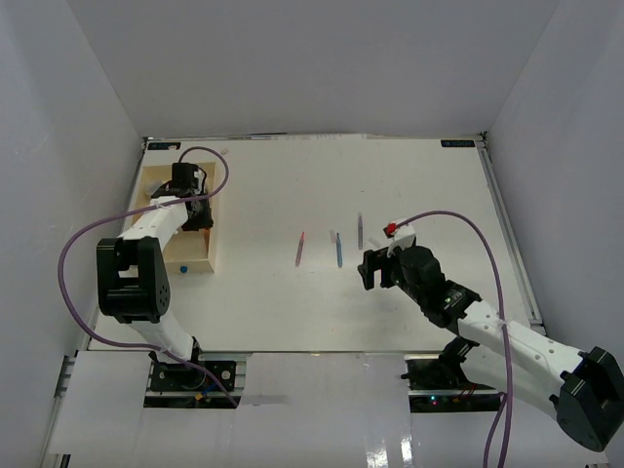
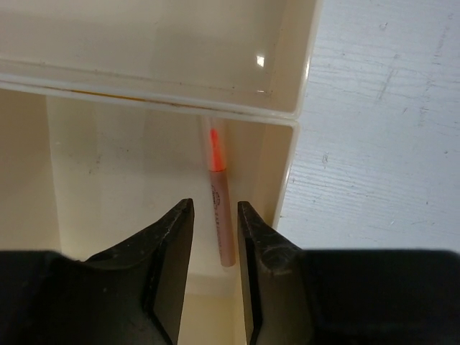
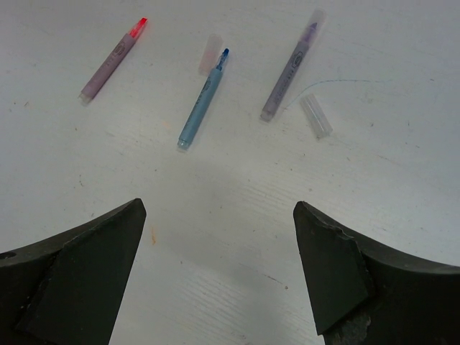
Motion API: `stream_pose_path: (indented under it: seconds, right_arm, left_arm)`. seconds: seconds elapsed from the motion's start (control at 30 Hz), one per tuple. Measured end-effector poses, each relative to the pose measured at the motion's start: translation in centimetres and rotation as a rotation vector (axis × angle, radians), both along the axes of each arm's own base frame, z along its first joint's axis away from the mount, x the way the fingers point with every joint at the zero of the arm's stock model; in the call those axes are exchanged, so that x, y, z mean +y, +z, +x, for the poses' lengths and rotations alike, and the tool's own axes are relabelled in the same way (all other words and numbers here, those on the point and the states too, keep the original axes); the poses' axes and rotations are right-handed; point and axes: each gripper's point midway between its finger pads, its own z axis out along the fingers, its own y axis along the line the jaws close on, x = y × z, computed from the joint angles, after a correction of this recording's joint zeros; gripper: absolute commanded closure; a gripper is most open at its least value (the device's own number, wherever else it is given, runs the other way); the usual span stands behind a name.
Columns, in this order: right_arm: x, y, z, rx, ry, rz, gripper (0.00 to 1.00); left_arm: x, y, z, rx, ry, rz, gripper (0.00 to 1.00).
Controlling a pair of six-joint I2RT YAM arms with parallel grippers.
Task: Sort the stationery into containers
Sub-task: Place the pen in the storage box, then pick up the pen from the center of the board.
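Left pincer [image 2: 215,207]: jaws slightly parted, pinching nothing. Orange-tipped pen [image 2: 218,180] lies loose under gap, flat along tray compartment [image 2: 286,172] wall, apparently sorted. Right pincer [image 3: 217,208]: spread wide, empty. Purple pen [image 3: 201,100] on table ahead, likely next pick.

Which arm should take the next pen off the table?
Right. The right gripper hangs open just before the red-tipped pen, blue pen and purple pen on the table. The left gripper is over the tray, jaws slightly apart around the orange pen lying inside.
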Motion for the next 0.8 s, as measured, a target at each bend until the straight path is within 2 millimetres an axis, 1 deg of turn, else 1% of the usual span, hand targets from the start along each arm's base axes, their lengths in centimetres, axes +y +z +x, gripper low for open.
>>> stream_pose_path:
  seconds: [0.13, 0.17, 0.27, 0.3, 0.37, 0.4, 0.43, 0.5, 0.53, 0.6, 0.63, 0.67, 0.7, 0.8]
  right_arm:
    - [0.0, 0.0, 0.1, 0.0, -0.001, -0.008, 0.09]
    - [0.0, 0.1, 0.2, -0.002, -0.001, -0.01, 0.08]
    - [0.1, 0.6, 0.6, -0.008, -0.009, -0.022, 0.04]
    - [0.1, 0.8, 0.9, -0.008, -0.014, -0.028, 0.04]
    - [0.5, 1.6, 1.6, -0.009, -0.025, -0.04, 0.03]
    - [0.7, 1.9, 1.9, -0.008, -0.031, -0.045, 0.02]
    - [0.8, 2.1, 2.4, 0.0, -0.042, -0.06, 0.0]
    - [1.3, 2.5, 3.5, 0.014, -0.063, -0.085, 0.01]
    - [1.6, 2.6, 4.1, 0.02, -0.072, -0.097, 0.07]
    - [2.0, 2.4, 5.0, 0.034, -0.092, -0.126, 0.12]
    - [2.1, 2.2, 5.5, 0.044, -0.103, -0.139, 0.17]
    - [2.3, 1.8, 6.1, 0.058, -0.112, -0.158, 0.19]
    - [2.5, 1.4, 6.5, 0.072, -0.119, -0.172, 0.22]
    - [2.9, -0.1, 8.0, 0.121, -0.147, -0.207, 0.26]
  left_arm:
    - [-0.2, 0.0, 0.0, 0.001, -0.005, -0.009, 0.54]
    - [-0.2, 0.0, 0.0, 0.001, -0.006, -0.011, 0.51]
    - [-0.2, 0.3, -0.1, -0.005, -0.001, -0.019, 0.45]
    - [-0.3, 0.6, -0.1, -0.013, 0.002, -0.023, 0.4]
    - [-0.4, 1.5, -0.1, -0.038, 0.006, -0.035, 0.33]
    - [-0.5, 2.1, -0.1, -0.056, 0.01, -0.042, 0.3]
    - [-0.6, 3.0, -0.1, -0.083, 0.014, -0.051, 0.24]
    - [-0.8, 4.9, -0.2, -0.142, 0.017, -0.066, 0.18]
    - [-0.9, 6.0, -0.3, -0.179, 0.02, -0.074, 0.12]
    - [-1.1, 8.1, -0.4, -0.254, 0.031, -0.087, 0.09]
    - [-1.1, 8.9, -0.4, -0.287, 0.037, -0.091, 0.06]
    - [-1.0, 9.9, -0.5, -0.324, 0.046, -0.095, 0.05]
    - [-0.9, 10.6, -0.7, -0.348, 0.054, -0.096, 0.04]
    - [-0.6, 12.3, -1.0, -0.42, 0.078, -0.093, 0.04]
